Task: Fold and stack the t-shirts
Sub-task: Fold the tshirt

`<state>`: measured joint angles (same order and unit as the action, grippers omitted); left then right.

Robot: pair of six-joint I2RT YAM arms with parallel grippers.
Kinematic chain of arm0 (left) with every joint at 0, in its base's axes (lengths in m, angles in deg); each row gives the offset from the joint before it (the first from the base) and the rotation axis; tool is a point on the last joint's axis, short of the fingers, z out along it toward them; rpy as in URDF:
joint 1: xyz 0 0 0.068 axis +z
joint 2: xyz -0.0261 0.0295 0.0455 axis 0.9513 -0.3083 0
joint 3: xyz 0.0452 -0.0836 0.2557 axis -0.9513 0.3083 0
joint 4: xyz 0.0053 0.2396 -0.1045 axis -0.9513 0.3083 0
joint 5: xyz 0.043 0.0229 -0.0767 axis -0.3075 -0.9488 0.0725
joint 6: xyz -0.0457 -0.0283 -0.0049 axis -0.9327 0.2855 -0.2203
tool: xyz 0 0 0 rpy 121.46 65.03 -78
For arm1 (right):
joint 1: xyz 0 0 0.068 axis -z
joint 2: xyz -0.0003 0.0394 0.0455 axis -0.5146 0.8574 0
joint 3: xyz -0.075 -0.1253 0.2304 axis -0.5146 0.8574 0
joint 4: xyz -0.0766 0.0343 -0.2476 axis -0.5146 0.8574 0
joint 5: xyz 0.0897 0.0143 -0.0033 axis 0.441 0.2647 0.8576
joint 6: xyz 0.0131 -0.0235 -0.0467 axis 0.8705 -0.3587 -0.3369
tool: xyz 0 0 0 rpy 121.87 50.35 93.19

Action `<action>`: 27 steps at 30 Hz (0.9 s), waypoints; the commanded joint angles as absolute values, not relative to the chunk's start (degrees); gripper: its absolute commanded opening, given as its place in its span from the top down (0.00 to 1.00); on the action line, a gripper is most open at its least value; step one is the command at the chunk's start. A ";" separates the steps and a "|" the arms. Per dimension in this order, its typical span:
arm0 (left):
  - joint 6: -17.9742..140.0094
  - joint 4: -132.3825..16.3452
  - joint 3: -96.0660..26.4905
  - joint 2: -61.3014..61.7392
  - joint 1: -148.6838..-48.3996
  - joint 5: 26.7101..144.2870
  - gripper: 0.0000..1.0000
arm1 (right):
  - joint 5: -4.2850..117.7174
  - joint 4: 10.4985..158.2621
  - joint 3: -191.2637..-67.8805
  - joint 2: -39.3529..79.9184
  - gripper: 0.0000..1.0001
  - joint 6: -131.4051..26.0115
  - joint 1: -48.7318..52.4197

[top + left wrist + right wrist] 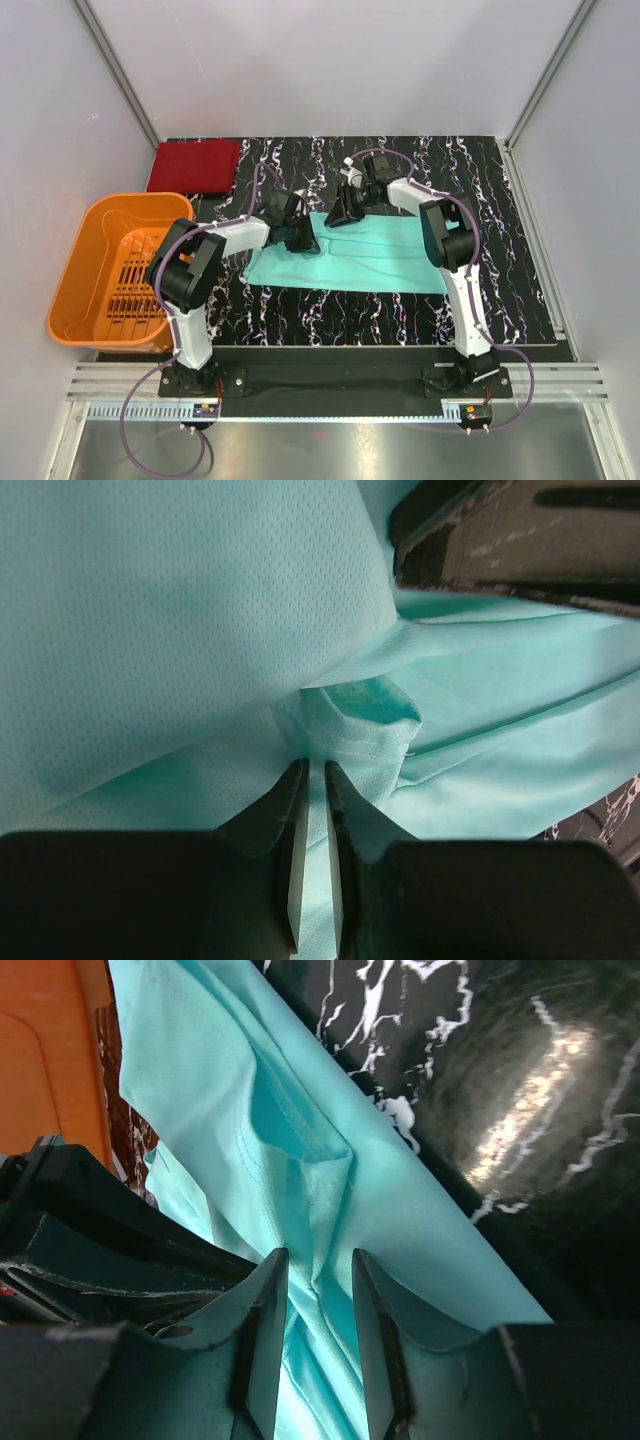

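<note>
The light teal-green cloth t-shirt is laid out flat as a wide folded band in the middle of the black, white-veined marbled surface, between the two arms. Its far left corner is met by both tools, which are set close together there. The left tool is seen clamped on a raised pinch of the teal cloth, its fingers pressed nearly together with only fabric between them. The right tool is held with its fingers apart, astride a hemmed fold of the same shirt. The dark red cloth t-shirt is found folded at the far left corner of the surface, behind the orange slatted plastic basket placed at the left edge.
</note>
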<state>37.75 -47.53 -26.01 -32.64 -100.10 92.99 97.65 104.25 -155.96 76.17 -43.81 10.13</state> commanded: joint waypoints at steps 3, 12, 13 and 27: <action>37.53 -49.94 -27.74 -33.79 -99.55 93.94 0.83 | 101.20 103.47 -158.44 76.66 0.61 -44.57 7.77; 36.91 -50.19 -28.19 -34.68 -99.55 95.95 0.81 | 100.23 104.61 -158.97 76.93 0.66 -44.66 7.24; 36.91 -50.90 -27.92 -33.63 -99.55 96.57 0.81 | 99.88 104.88 -158.97 76.23 0.66 -44.92 7.15; 36.21 -50.73 -27.92 -31.16 -99.55 97.01 0.77 | 97.94 106.55 -153.52 71.48 0.48 -48.97 7.15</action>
<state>36.61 -48.73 -26.74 -33.52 -99.77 95.65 99.12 106.35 -155.06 75.71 -47.09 7.49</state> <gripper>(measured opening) 0.231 0.510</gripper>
